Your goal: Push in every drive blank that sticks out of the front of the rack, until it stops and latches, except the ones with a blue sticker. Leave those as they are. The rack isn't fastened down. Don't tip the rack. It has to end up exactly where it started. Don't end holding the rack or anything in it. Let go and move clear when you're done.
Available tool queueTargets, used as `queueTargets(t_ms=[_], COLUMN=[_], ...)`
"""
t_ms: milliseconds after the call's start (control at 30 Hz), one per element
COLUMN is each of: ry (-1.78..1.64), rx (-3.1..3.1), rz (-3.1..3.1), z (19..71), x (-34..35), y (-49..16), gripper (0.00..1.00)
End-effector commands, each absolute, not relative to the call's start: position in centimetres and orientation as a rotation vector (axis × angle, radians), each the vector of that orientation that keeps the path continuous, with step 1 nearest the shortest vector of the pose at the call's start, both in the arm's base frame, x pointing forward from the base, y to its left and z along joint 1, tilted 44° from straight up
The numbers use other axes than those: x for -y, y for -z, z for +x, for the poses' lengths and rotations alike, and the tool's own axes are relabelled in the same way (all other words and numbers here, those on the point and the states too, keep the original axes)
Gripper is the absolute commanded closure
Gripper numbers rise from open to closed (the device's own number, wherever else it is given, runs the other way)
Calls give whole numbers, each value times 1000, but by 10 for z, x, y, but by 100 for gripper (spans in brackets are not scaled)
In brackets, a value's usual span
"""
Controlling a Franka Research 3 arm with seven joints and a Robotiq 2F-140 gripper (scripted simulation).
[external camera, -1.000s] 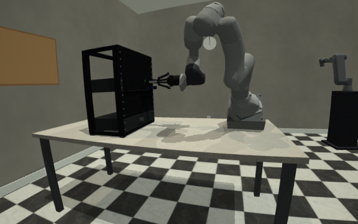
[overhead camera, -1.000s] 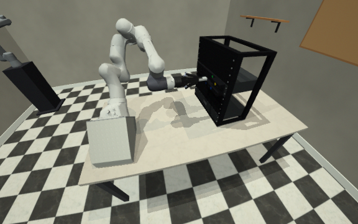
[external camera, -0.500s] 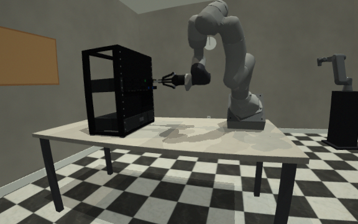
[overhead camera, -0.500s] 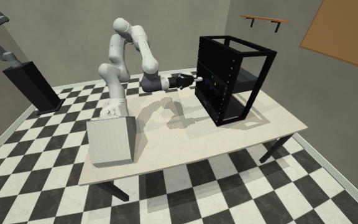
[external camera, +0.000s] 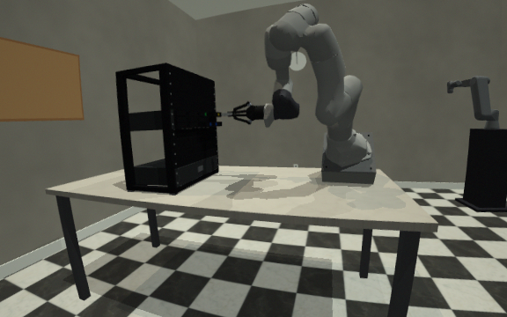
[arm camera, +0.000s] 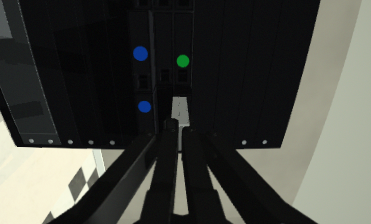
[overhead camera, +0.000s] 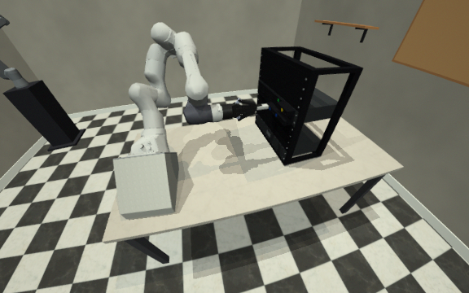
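the jaws are pressed together on nothing, so the black two-finger gripper (arm camera: 177, 125) serves as a blunt pusher. its tips sit just before a pale grey protruding drive blank (arm camera: 181, 109) at centre frame in the wrist view, under the green round sticker (arm camera: 183, 61); contact cannot be told. the step looks like pushing this blank into the open black metal rack (overhead camera: 350, 70). next calls for a slow, straight push, avoiding the two blue round stickers (arm camera: 140, 53) at left.
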State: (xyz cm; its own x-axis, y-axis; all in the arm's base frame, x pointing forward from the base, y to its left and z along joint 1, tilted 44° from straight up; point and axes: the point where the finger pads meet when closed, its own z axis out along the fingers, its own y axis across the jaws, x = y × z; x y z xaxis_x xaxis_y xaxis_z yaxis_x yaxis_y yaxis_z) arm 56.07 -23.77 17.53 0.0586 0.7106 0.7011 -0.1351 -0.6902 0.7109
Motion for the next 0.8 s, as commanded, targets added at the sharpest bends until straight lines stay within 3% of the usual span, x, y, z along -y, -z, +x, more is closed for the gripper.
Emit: queueTargets(t_ms=[0,567,767], ry=[-1715,-1715,-1715], rx=[-592,-592,-592], rz=[1682,1682,1682], z=[562,559,584], x=[249,282,286], y=[-171,-145,-147], gripper=[100,100,100])
